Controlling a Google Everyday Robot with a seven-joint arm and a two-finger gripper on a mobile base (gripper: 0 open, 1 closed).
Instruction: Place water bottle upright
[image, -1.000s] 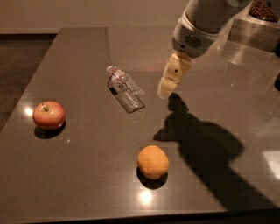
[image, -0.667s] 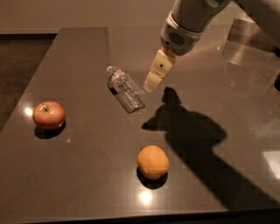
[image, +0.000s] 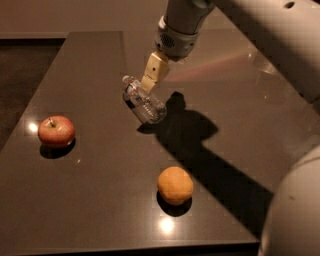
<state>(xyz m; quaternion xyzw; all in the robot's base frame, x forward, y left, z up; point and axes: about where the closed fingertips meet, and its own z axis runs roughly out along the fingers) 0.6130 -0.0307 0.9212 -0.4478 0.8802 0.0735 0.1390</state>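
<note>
OK, gripper (image: 149, 85) has swung in from the upper right of frame and dropped. Its tip now shows over the cap end of the water bottle (image: 146, 103) in this view, touching or still above (can't tell which). Grip state: open; nothing visibly lifted. Bottle pos unchanged vs a sec ago: on its side on the dark table (image: 100, 210), upper centre of frame, cap pointing upper left, base lower right. Red apple (image: 56, 131) at left and orange (image: 175, 185) at lower centre are both well apart from it. My read: approach still under way, no grasp yet, bottle not yet upright. Next prob needs a firm hold near the neck, then a tilt.
</note>
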